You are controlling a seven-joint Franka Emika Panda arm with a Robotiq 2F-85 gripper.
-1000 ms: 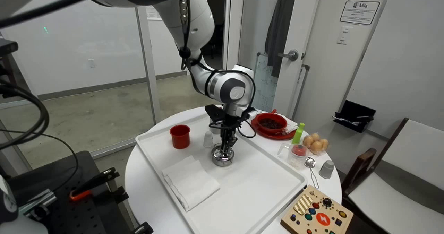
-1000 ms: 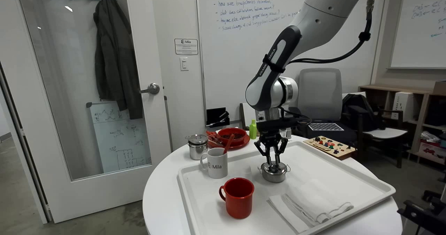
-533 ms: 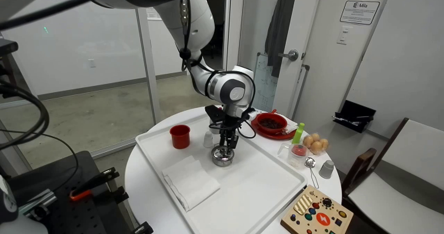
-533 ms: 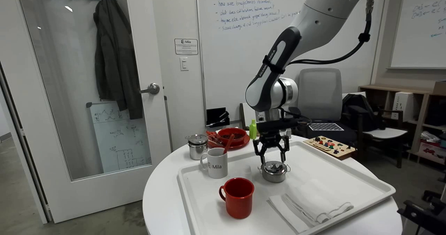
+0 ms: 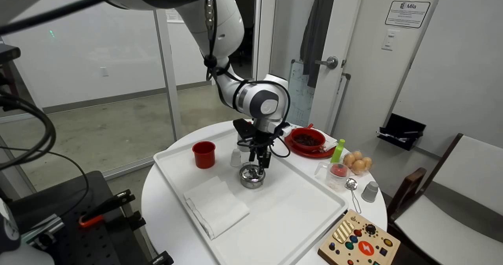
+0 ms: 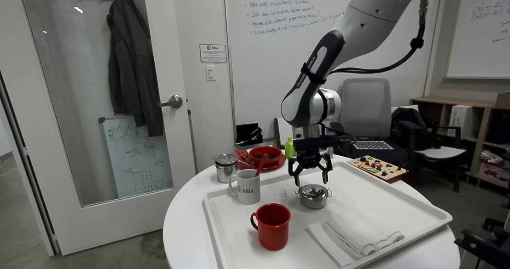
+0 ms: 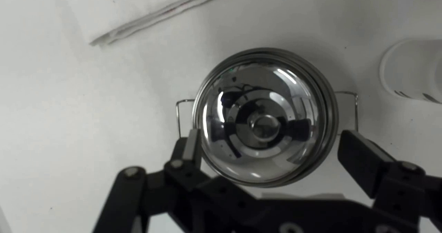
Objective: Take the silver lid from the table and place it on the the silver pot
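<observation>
The silver lid (image 7: 255, 164) lies flat on top of the silver pot (image 6: 313, 203), its round knob at the centre. In the wrist view the pot's rim shows as a thin ring round the lid, with a wire handle on each side. Both stand on the tray, as an exterior view shows the lid (image 5: 250, 172) resting on the pot (image 5: 251, 184). My gripper (image 6: 311, 183) is open just above them with nothing between its fingers. From the wrist, the gripper (image 7: 271, 135) spans about the lid's width, fingers spread to either side.
On the tray (image 6: 217, 237) stand a red mug (image 6: 273, 226), a white mug (image 6: 250, 187) with a red handle sticking out, a small white shaker (image 5: 235, 158) and a folded cloth (image 5: 216, 206). Behind are a taller silver vessel (image 6: 226, 169) and a red bowl (image 5: 307, 139).
The gripper has let go of the lid: its fingers have spread from near the knob to wide apart and now stand slightly higher. Lid and pot have stayed in place.
</observation>
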